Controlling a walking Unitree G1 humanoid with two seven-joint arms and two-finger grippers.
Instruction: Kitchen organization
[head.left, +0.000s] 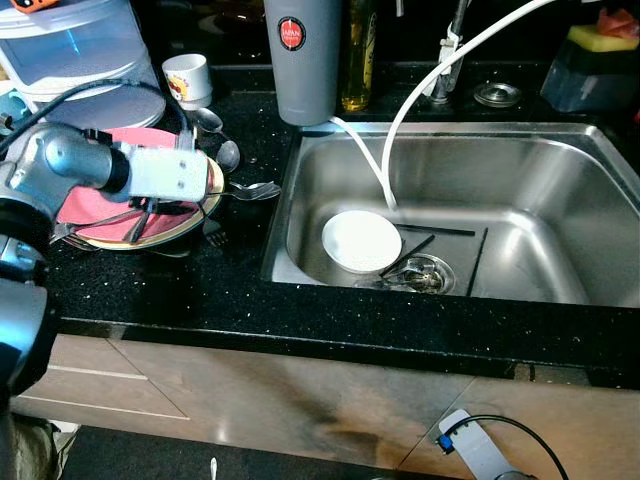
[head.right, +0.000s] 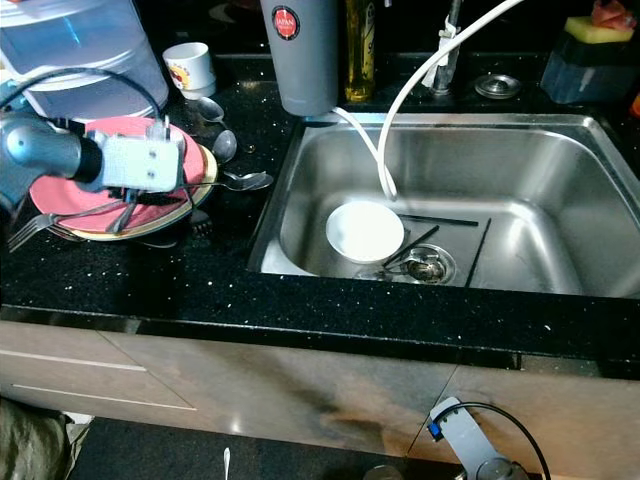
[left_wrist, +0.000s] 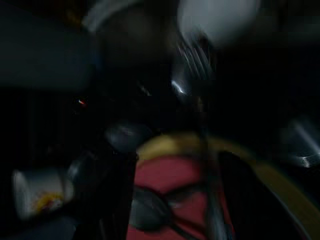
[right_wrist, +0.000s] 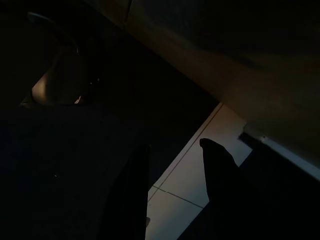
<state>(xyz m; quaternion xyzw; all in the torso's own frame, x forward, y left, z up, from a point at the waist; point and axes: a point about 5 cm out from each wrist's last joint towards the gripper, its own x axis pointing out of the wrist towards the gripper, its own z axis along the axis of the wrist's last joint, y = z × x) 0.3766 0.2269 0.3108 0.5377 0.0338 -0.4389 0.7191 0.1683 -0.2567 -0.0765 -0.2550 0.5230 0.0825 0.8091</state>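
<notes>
Our left gripper (head.left: 140, 222) hangs low over the red plate (head.left: 90, 205), its black fingers (head.left: 138, 228) splayed apart among the cutlery lying there; whether they touch any piece we cannot tell. Just past the fingers lie loose spoons (head.left: 252, 189) on the black desk (head.left: 200, 290), then a small mug (head.left: 187, 77) and a grey tumbler (head.left: 303, 60), and further off the sink (head.left: 540, 200) with a white bowl (head.left: 361, 241) near its drain. We judge the tidying barely begun: plate, cutlery and bowl all wait. The left wrist view, dark and blurred, adds a fork (left_wrist: 196, 62) and a spoon (left_wrist: 147, 210) close up on the plate. The right wrist view gives the idle right gripper (right_wrist: 175, 190), fingers apart, over floor tiles (right_wrist: 190, 195).
</notes>
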